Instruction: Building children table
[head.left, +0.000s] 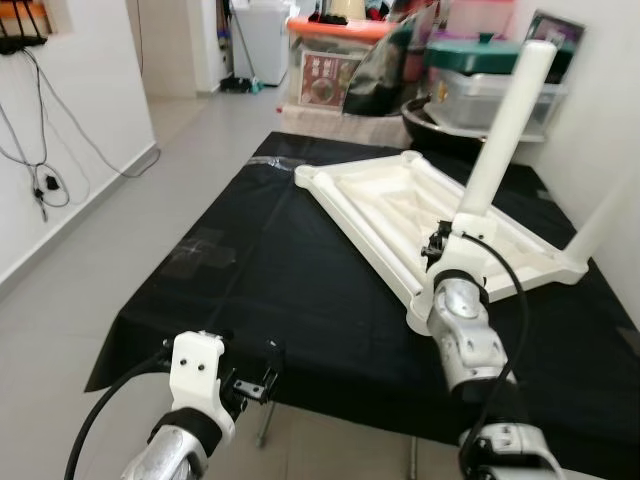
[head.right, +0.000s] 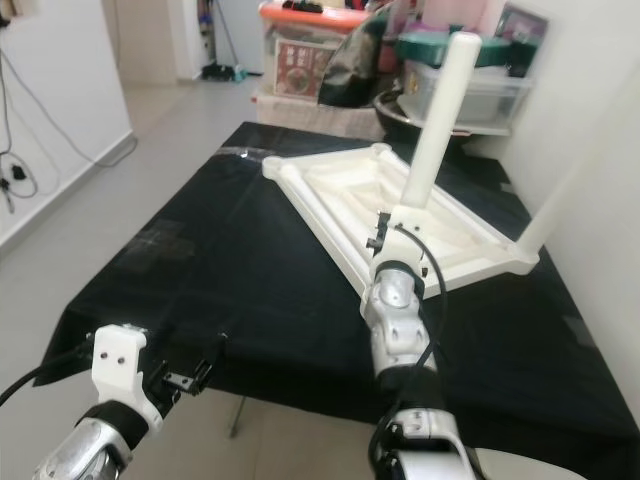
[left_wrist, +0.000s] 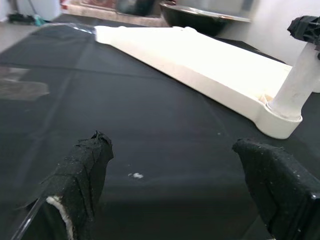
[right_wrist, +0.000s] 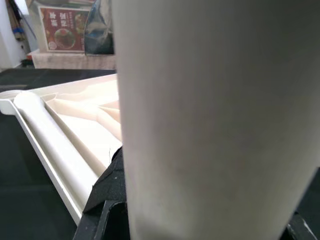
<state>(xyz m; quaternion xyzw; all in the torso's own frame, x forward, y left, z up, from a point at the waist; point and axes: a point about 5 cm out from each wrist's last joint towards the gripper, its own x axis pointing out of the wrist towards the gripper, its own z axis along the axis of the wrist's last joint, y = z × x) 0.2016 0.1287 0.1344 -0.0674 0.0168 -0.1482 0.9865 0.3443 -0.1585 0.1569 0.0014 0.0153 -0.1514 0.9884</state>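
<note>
Tabletop (head.left: 400, 205) white, ribbed, upside down, right tool (head.left: 437, 243) gripping upright leg (head.left: 505, 130), left tool (left_wrist: 175, 185) open.

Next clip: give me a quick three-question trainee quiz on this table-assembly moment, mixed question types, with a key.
1. True or false: the white tabletop lies upside down on the black cloth.
2. Which gripper is at the upright white leg? A) left gripper B) right gripper C) both
3. Fill in: the left gripper hovers with its fingers ____ above the cloth.

Key
1. True; its ribbed underside faces up.
2. B; the right gripper is at the leg's base, at the tabletop's near corner.
3. open; nothing sits between the fingers.
</note>
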